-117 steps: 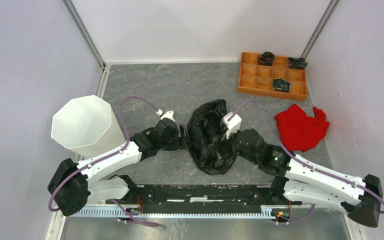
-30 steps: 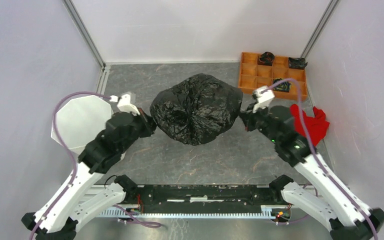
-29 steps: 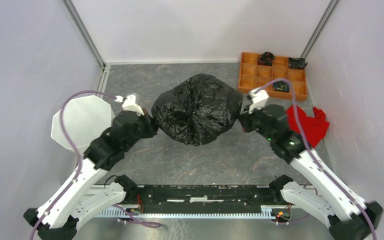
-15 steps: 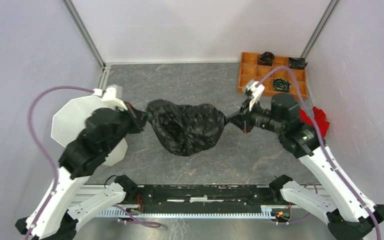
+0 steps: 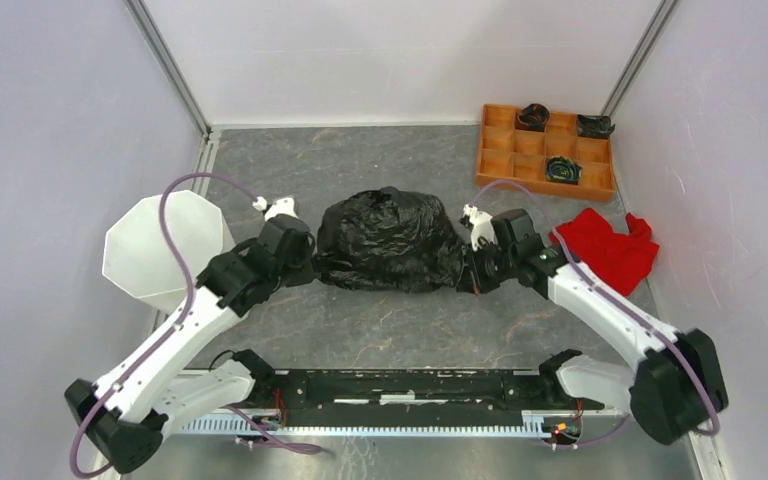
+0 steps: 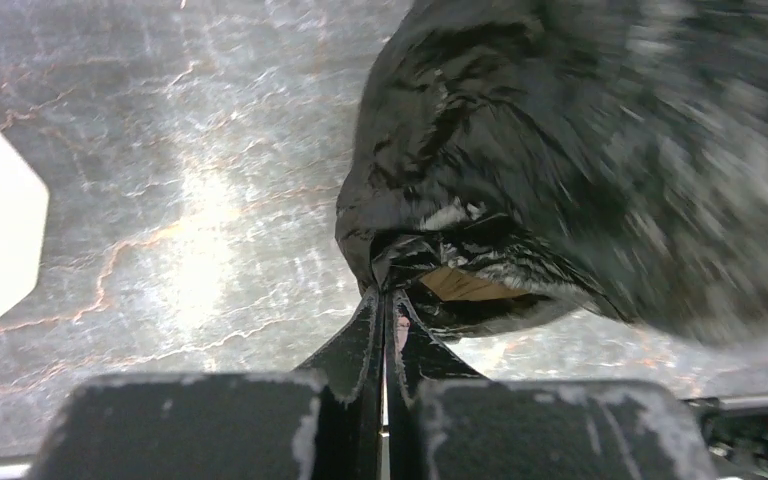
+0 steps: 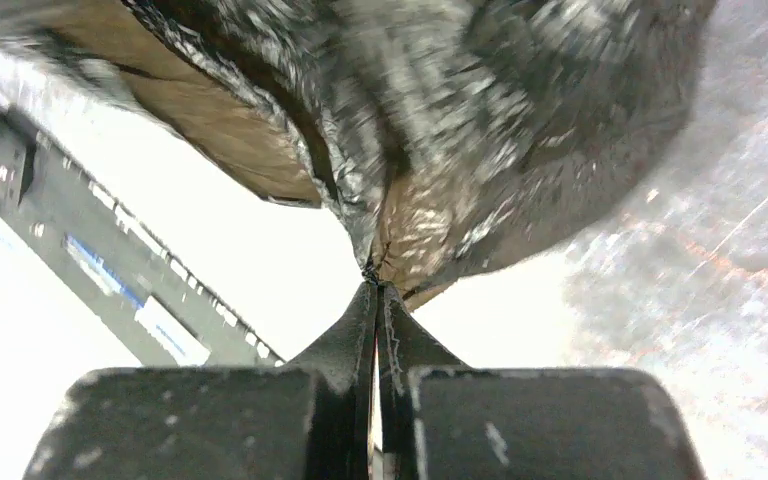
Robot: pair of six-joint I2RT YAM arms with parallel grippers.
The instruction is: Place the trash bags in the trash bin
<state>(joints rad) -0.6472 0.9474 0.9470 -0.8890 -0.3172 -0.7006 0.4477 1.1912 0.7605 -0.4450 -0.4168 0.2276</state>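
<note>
The left gripper (image 6: 385, 300) has its jaws pressed together on a thin fold at the left edge of the trash bag (image 5: 390, 240), with black film bunched right at the fingertips. The right gripper (image 7: 375, 285) is pinched tight in the same way on a pleat at the bag's right edge. The bag spans the gap between the two grippers as a wide, wrinkled, glossy mound over the middle of the grey table (image 5: 360, 165). Both wrist views are blurred, but its underside seems to hang clear of the table, though I cannot be sure.

The trash bin (image 5: 165, 250) stands at the table's left side, just beyond the left arm, with its octagonal rim facing up. It is apart from the bag, and the left wrist lies between them. A red cloth (image 5: 605, 255) is crumpled to the right, near the right arm. An orange tray (image 5: 545, 150) sits in the far right corner, with small dark items in some of its compartments.
</note>
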